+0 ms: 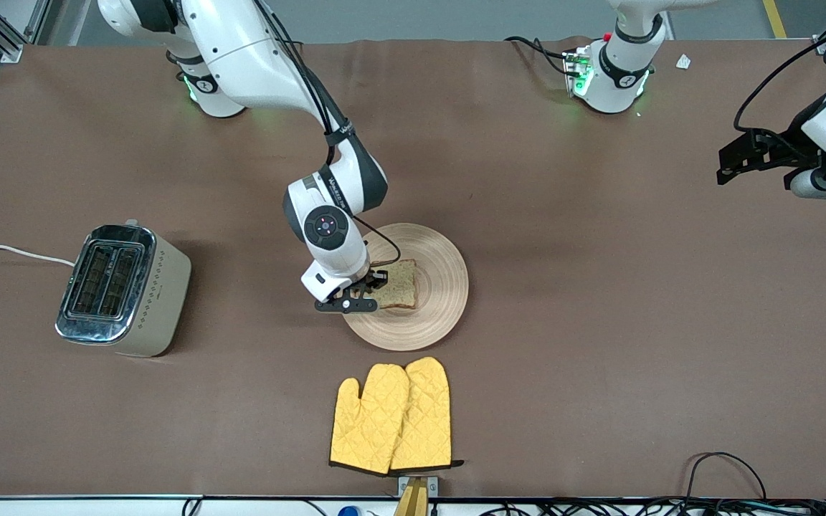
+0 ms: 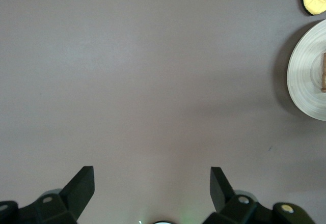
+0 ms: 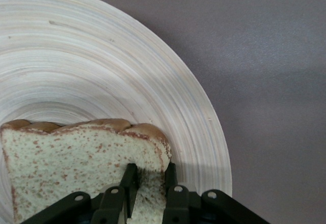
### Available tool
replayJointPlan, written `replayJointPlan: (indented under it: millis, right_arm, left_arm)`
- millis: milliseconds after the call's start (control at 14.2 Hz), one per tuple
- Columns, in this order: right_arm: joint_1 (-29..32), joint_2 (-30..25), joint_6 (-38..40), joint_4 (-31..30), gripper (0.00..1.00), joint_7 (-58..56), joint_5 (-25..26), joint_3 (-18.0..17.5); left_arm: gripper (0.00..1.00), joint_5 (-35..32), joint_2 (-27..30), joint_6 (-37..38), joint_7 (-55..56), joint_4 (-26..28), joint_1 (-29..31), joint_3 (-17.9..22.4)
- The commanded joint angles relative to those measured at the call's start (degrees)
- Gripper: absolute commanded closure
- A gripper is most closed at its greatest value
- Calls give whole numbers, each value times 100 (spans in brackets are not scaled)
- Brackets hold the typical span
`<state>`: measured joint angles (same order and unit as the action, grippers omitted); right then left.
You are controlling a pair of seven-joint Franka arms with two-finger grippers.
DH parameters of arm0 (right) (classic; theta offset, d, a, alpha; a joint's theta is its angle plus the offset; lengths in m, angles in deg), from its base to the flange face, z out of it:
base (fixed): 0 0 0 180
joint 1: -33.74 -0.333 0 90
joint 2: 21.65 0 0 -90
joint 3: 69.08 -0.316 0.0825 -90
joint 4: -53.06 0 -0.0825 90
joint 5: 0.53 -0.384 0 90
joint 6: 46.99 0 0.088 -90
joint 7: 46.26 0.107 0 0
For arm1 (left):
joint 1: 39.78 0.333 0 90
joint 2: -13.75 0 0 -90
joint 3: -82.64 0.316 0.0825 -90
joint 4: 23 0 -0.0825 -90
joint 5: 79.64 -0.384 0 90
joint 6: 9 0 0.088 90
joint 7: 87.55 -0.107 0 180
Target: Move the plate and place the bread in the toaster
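The bread (image 1: 400, 285) lies on the round light-wood plate (image 1: 438, 287) in the middle of the table. My right gripper (image 1: 372, 288) is down on the plate, closing on the slice's edge nearest the toaster. In the right wrist view its fingers (image 3: 131, 175) press into the speckled bread (image 3: 76, 152) on the grooved plate (image 3: 102, 66). The cream toaster (image 1: 122, 290) stands toward the right arm's end of the table, both slots showing nothing in them. My left gripper (image 1: 727, 166) waits open over the left arm's end, holding nothing (image 2: 153, 172).
A pair of yellow oven mitts (image 1: 391, 417) lies nearer the front camera than the plate. The toaster's white cord (image 1: 11, 251) runs off the table edge. Cables (image 1: 721, 466) lie along the front edge.
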<state>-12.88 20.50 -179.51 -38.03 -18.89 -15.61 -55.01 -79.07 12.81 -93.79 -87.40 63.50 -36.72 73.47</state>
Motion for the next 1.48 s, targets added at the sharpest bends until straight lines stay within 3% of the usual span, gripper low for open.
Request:
replayJointPlan:
  millis: [0,211,633,914,1055,1196,1407]
  right_arm:
    - [-67,-66,-81,-199,87,-21,-74,52]
    - [-93,-66,-81,-155,96,32,-108,52]
    - [-111,-153,84,100,100,5,-118,43]
    - [-76,-347,1628,985,100,23,-65,113]
    - [-50,-514,2481,1425,100,-3,-4,323]
    - [-111,-532,3185,1786,100,-3,390,552]
    - [-102,-856,3837,1999,100,-21,1462,562]
  left_arm:
    - [0,-101,68,59,11,70,2,-7]
    - [0,-101,77,68,11,61,2,-7]
    - [0,-101,77,86,11,52,2,-7]
    - [0,-92,77,77,20,43,2,-7]
    - [0,-92,77,77,20,43,2,-7]
    - [0,-92,68,77,29,43,2,-7]
    - [0,-66,68,77,29,43,2,-7]
